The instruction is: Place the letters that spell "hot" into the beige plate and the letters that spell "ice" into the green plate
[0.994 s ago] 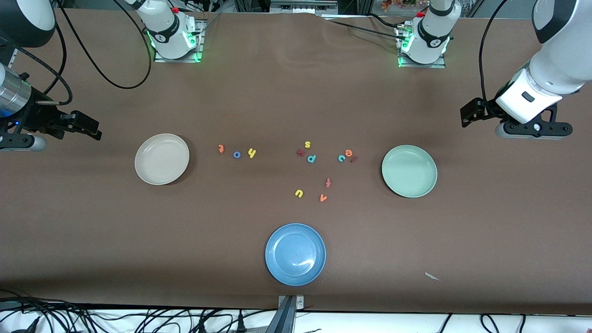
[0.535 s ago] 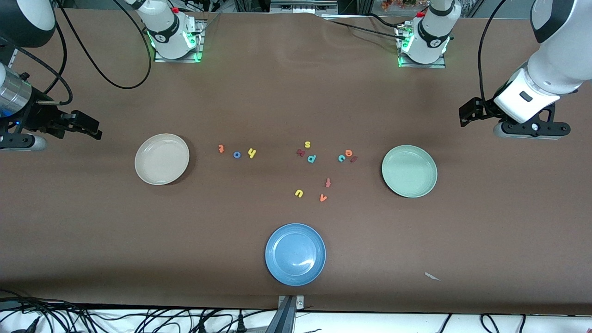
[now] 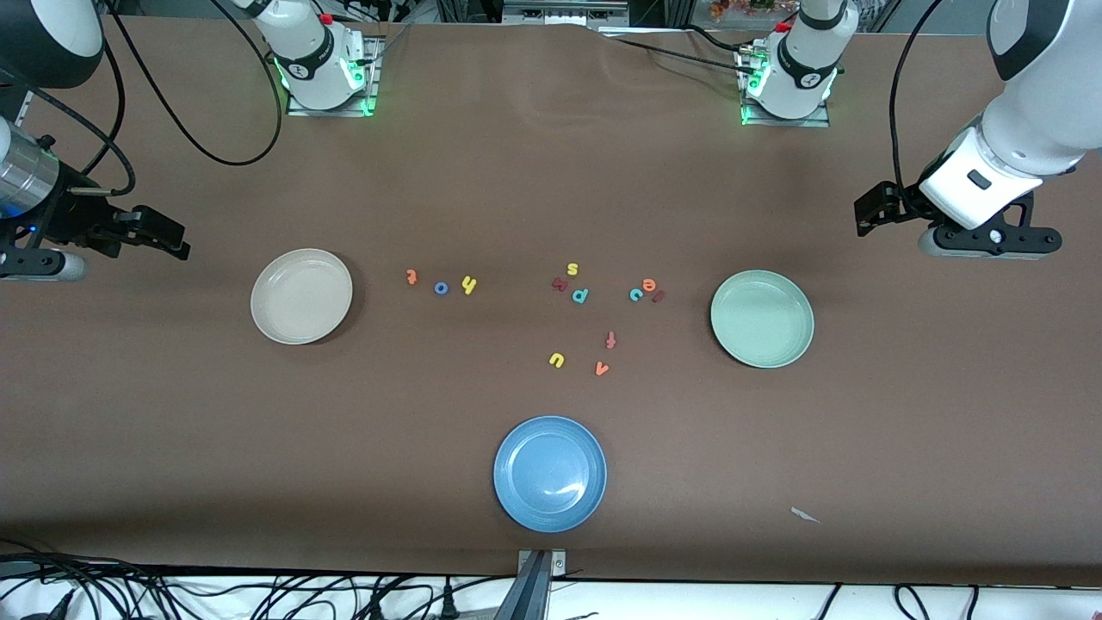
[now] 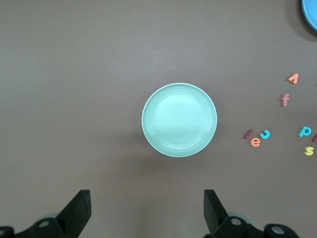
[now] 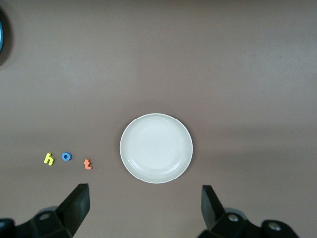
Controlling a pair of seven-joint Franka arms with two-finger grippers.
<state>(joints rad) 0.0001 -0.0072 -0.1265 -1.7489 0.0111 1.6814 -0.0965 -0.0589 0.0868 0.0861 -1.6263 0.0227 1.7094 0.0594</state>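
The beige plate [image 3: 301, 296] [image 5: 156, 148] lies toward the right arm's end of the table. Beside it, in a row, are the orange t [image 3: 411, 276] [image 5: 87, 163], the blue o [image 3: 441, 288] [image 5: 66, 156] and the yellow h [image 3: 468, 284] [image 5: 48, 158]. Toward the left arm's end lies the green plate [image 3: 762, 319] [image 4: 179, 120], with the orange e [image 3: 648, 284] [image 4: 255, 142], teal c [image 3: 635, 294] [image 4: 266, 134] and maroon i [image 3: 659, 296] [image 4: 248, 134] clustered beside it. My left gripper [image 3: 988, 243] [image 4: 146, 210] hangs open and empty over bare table near the green plate. My right gripper [image 3: 34, 263] [image 5: 143, 208] hangs open and empty over bare table near the beige plate.
A blue plate [image 3: 549, 474] sits near the front edge. Other loose letters lie mid-table: yellow s [image 3: 572, 269], a maroon one [image 3: 560, 283], teal p [image 3: 580, 295], orange-red f [image 3: 610, 339], yellow u [image 3: 556, 360] and an orange one [image 3: 602, 368]. A paper scrap [image 3: 805, 515] lies near the front.
The left arm's hand has not moved. The right arm, the plates and the letters have not moved.
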